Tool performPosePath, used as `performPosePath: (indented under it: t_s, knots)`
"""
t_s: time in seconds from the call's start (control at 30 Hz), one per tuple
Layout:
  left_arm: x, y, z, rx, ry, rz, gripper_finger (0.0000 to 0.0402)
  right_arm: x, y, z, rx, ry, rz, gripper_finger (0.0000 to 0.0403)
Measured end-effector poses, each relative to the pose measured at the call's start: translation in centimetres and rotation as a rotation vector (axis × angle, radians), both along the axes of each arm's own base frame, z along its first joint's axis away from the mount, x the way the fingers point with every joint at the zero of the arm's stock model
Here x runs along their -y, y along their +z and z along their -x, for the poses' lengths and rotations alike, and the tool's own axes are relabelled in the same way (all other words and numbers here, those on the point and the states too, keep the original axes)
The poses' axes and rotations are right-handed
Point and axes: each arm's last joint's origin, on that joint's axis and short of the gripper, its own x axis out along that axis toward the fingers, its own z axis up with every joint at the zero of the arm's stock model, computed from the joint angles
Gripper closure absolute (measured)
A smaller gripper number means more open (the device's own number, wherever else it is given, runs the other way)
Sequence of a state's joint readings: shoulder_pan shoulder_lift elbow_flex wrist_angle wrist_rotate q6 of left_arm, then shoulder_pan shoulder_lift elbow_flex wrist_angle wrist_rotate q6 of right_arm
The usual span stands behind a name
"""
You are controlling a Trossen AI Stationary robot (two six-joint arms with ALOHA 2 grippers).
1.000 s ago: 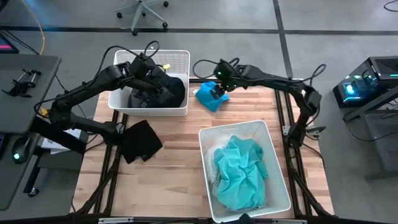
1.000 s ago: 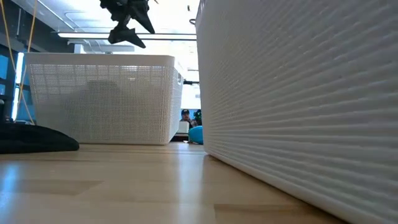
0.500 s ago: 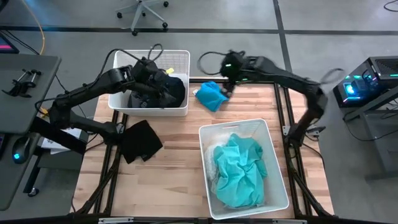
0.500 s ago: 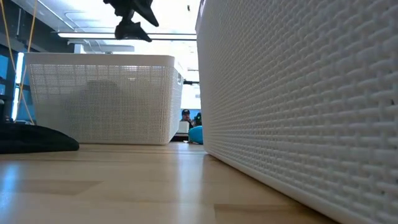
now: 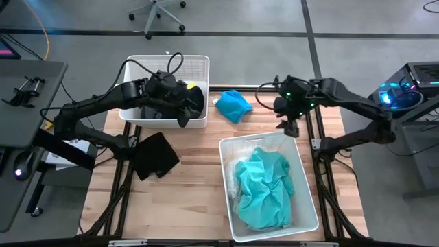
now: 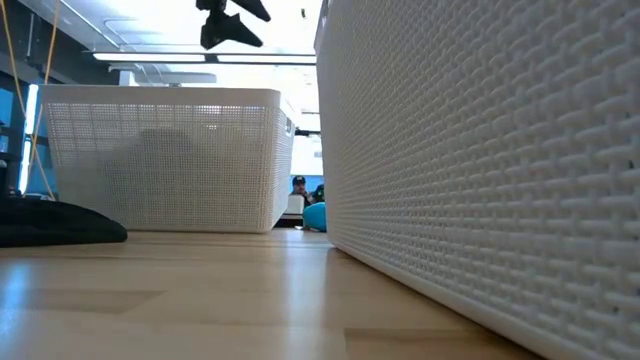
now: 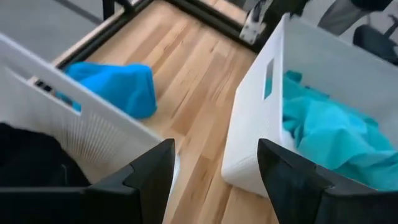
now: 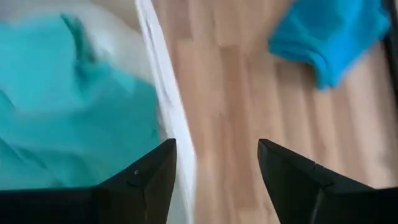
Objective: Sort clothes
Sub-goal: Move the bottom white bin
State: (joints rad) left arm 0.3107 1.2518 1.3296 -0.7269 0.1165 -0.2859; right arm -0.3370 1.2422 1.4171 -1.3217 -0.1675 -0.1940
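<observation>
1. Right gripper (image 5: 291, 127) hangs over the far rim of the near bin (image 5: 302, 167), fingers (image 8: 147, 180) about half open with nothing between them.
2. Left gripper (image 5: 184, 118) sits over the near right corner of the far bin (image 5: 199, 66); its fingers (image 7: 149, 174) are parted too, and empty.
3. Nearest to us, the near bin holds a crumpled turquoise garment (image 5: 264, 189) that fills most of it, with something pale underneath at the edges.
4. On the bare wood at the left edge of the table (image 5: 192, 206) lies a black garment (image 5: 154, 154), loose, outside both bins.
5. Farther back, the far bin carries a dark heap (image 5: 195, 99) piled against its right side, just beside the left gripper.
6. Between the far bin and the right arm, a bright blue garment (image 5: 233, 105) lies bunched on the table, clear of both bins and well apart from either gripper.
7. From table level, the far bin (image 6: 160, 160) stands at left, the near bin's wall (image 6: 480, 180) fills the right, and a sliver of the blue garment (image 6: 316, 216) shows in the gap between them.
</observation>
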Motion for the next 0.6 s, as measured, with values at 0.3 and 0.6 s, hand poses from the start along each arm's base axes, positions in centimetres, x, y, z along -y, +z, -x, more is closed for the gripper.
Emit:
performPosePath:
  t_s: [0.3,0.6]
  knots:
    - [-0.1,0.3,-0.2,0.034,0.000,-0.011,0.0186,-1.6,-4.9,-4.3,-0.027,0.146,-0.076,0.0210]
    - [0.0,0.3,-0.2,0.035,-0.007,-0.006,0.0186,-1.6,-7.3,-8.7,-0.039,-0.001,-0.072,0.0390]
